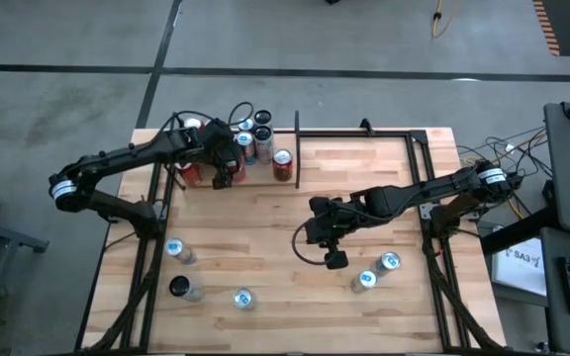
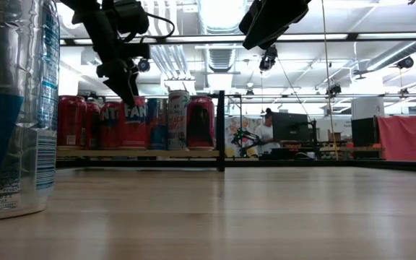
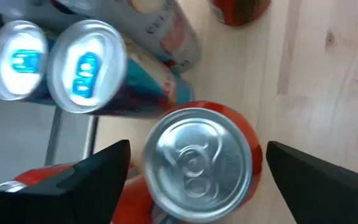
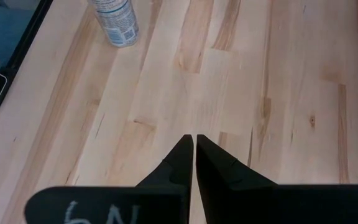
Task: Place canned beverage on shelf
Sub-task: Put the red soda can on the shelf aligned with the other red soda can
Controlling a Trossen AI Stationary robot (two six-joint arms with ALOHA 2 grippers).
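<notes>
Your left hand (image 3: 191,180) is spread around the red can (image 3: 197,163), standing on the shelf (image 1: 261,185) upper left w/ others. Grasp looks ready; close next. Right hand (image 4: 194,163) pressed together, mid surface (image 1: 364,188).

Low view: red aluminium can (image 2: 132,123) on shelf, white block letters "FAN" readable, rest of word hidden behind dark arm. Neighbouring red can (image 2: 109,124): letters "NT" readable.

High view: white paper sheet (image 1: 521,259) beside counter, print reads roughly "SA3", uncertain.

Right wrist view: pale handwritten marks on dark gripper body (image 4: 98,213), resembling "6N", cut off by picture edge.

Other can labels illegible.
</notes>
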